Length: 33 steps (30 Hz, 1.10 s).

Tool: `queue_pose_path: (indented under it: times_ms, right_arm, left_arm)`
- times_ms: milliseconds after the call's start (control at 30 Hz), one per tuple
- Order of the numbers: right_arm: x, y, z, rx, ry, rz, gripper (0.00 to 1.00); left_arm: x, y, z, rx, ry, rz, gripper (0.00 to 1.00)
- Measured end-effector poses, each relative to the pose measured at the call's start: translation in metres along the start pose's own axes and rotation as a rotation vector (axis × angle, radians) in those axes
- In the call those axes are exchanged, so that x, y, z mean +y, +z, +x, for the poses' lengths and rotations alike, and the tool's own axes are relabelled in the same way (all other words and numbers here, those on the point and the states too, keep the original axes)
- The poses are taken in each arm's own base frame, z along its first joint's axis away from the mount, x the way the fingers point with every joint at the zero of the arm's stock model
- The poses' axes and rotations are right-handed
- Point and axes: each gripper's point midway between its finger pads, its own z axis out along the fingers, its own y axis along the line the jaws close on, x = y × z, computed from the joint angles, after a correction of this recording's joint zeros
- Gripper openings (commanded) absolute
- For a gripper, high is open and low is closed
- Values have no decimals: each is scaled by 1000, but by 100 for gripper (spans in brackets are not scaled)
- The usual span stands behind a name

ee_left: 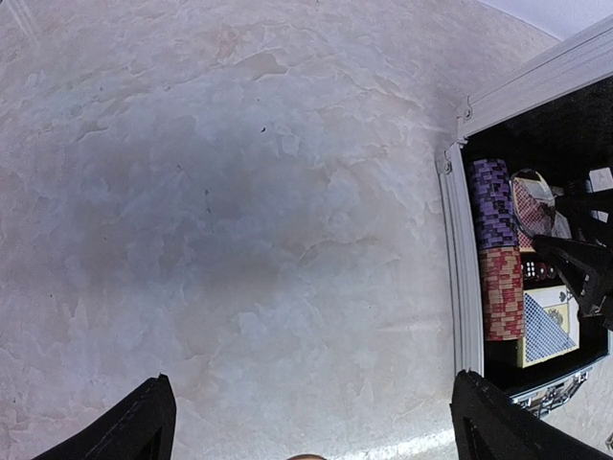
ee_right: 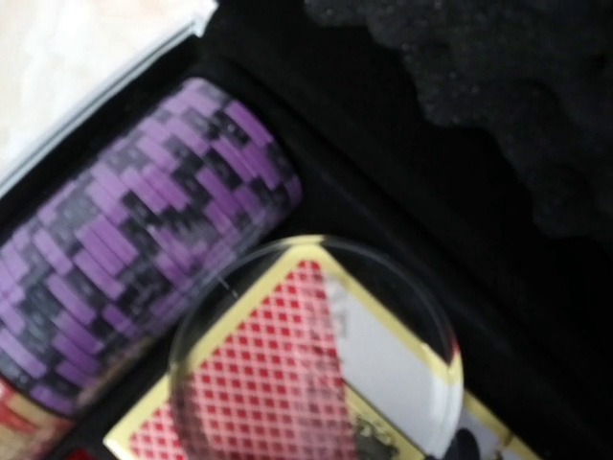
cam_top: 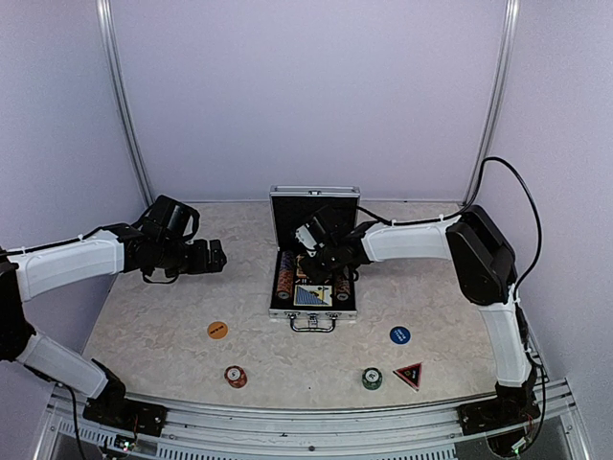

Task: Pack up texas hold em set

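Right tool (cam_top: pixel 324 259) mid-frame over case (cam_top: pixel 274 287), grip unclear | clear disc (ee_right: pixel 316 355) above red deck (ee_right: pixel 153 431) | best: lower flat, release gently | left tool (cam_top: pixel 215 257) spread wide

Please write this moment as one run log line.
left gripper: open, left of case | right gripper: over open case, grip unclear | on table: orange disc, blue disc, red chip stack, green chip stack, triangle marker

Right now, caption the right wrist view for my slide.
Purple-and-black chip stack beside red-backed card deck under clear round disc in black-lined case.
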Motion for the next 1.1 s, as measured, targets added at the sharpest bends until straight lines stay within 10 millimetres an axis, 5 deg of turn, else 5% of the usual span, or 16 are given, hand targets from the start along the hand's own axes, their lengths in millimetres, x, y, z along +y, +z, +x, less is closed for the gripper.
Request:
queue_pose_path:
  times_ms: [567, 1100]
  right_arm:
    - [-1, -1, 1, -24, 2, 7, 55]
    - [4, -23, 5, -32, -8, -23, 60]
  left_arm:
    - [0, 0, 0, 0, 0, 0, 99]
    - [2, 0, -1, -1, -5, -4, 99]
